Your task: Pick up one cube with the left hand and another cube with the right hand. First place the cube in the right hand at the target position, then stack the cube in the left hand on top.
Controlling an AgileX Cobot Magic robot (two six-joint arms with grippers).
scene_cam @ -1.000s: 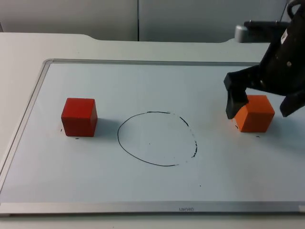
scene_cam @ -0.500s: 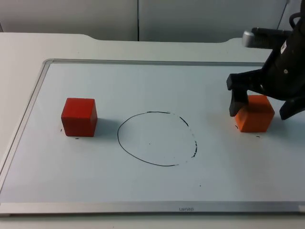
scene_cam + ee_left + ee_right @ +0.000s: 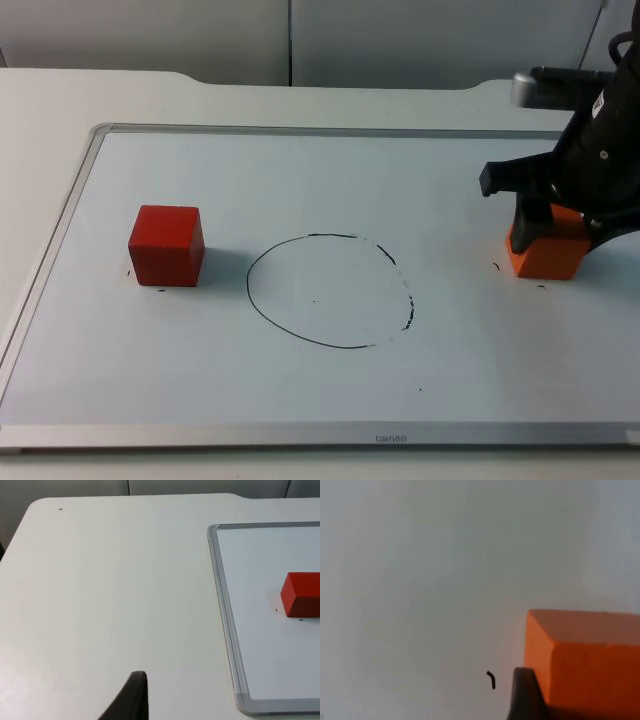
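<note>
**Right jaws around the orange cube**

The red cube (image 3: 166, 244) sits left of the drawn circle (image 3: 330, 291); my left gripper (image 3: 131, 700) waits over bare tabletop (jaw state unclear). Right of the circle, my right gripper (image 3: 560, 228) straddles the orange cube (image 3: 548, 252), jaws open against its sides. Rigid, light, flat-faced: I'd pinch opposite faces.

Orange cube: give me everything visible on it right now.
The orange cube is plain matte orange, block-like with sharp edges, sitting flat on the whiteboard at its right side, well outside the drawn circle. The right gripper straddles it from above; a black fingertip rests against one side face. Its upper part is hidden by the gripper.
</note>
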